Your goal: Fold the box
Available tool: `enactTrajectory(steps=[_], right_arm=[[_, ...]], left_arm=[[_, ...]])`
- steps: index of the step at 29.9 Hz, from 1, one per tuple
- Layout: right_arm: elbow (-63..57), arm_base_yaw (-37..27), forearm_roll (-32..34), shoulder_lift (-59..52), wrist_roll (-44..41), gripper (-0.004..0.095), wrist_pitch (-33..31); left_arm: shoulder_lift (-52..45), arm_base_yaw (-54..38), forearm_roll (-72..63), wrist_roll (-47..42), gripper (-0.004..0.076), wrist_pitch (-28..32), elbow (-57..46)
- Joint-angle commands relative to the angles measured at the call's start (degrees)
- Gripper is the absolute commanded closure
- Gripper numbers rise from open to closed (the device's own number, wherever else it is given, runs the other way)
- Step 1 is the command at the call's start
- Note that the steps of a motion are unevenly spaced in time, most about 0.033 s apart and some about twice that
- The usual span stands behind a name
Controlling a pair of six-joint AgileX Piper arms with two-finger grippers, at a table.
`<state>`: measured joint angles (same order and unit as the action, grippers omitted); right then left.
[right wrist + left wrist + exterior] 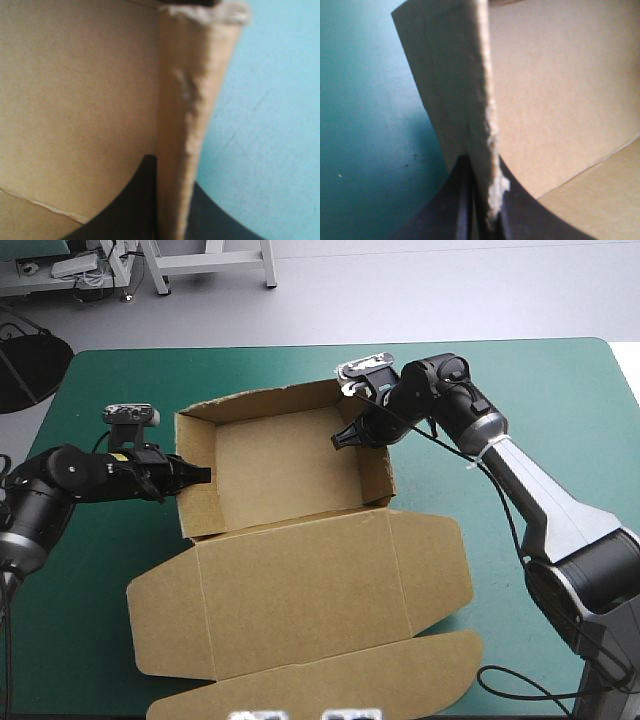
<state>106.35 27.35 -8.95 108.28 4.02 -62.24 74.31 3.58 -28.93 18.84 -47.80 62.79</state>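
Wall-setting step at frame centre: black left claw [200, 476] and black right claw [345, 437] pinch the brown cardboard box's [285, 468] side walls (next, probably, pressing them tucked).

Room above box [285, 475] floor; raised walls [260, 400] bar sides; flat lid [300, 590] covers near table [575, 380].

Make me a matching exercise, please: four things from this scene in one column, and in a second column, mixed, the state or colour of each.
1. left hand
2. right hand
3. lid
4. table cover

A. teal-green
B. lying flat, open
C. shut on the box, right wall
D. shut on the box, left wall

Pairs: 1-D, 2-C, 3-B, 4-A
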Motion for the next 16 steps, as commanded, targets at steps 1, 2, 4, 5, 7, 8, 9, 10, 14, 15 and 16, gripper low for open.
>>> enactTrajectory(steps=[1,2,4,5,7,8,9,10,14,15,16], right_arm=[[-0.43,1.71,-3.33,-3.14,0.78,0.0923,-0.31],[-1.41,2.12,-2.96,-3.14,0.67,0.0923,-0.06],[-3.44,2.24,-2.72,-3.14,0.28,0.0923,0.26],[-4.72,2.24,-2.72,-3.14,-0.09,0.0923,0.69],[-6.95,2.24,-2.63,-3.14,-1.11,0.0925,1.44],[-8.19,2.24,-2.6,-3.14,-1.71,0.0925,2.04],[-9.53,2.24,-2.6,-3.14,-2.44,0.0925,2.78],[-10.87,2.24,-2.73,-3.14,-3.03,0.0925,3.28],[-16.83,2.24,-2.95,-3.14,-5.67,0.0925,7.29],[-18.4,2.24,-3.09,-3.14,-6.06,0.0925,8.39],[-19.82,2.24,-3.23,-3.14,-6.47,0.0925,9.55]], left_arm=[[1.48,5.4,-1.95,-2.95,0.0733,0.15,2.91],[2.51,6.68,-1.28,-4.08,0.0733,0.28,2.91],[4.17,8.86,0.2,-5.85,0.0733,1.32,2.91],[5.01,9.67,0.46,-6.41,0.0733,1.99,2.91],[6.41,10.71,1.53,-7.68,0.0733,3.07,2.91],[7.25,11.19,2.89,-9.29,0.0733,3.59,2.91],[8.08,11.63,4.52,-10.88,0.0733,3.58,2.91],[8.95,11.93,6.12,-11.93,0.0733,3.58,2.91],[12.1,13.24,13.22,-16.99,0.0733,2.96,2.91],[12.81,13.56,14.85,-17.77,0.0733,2.96,2.91],[13.44,13.82,15.35,-18.05,0.0733,2.96,2.91]])
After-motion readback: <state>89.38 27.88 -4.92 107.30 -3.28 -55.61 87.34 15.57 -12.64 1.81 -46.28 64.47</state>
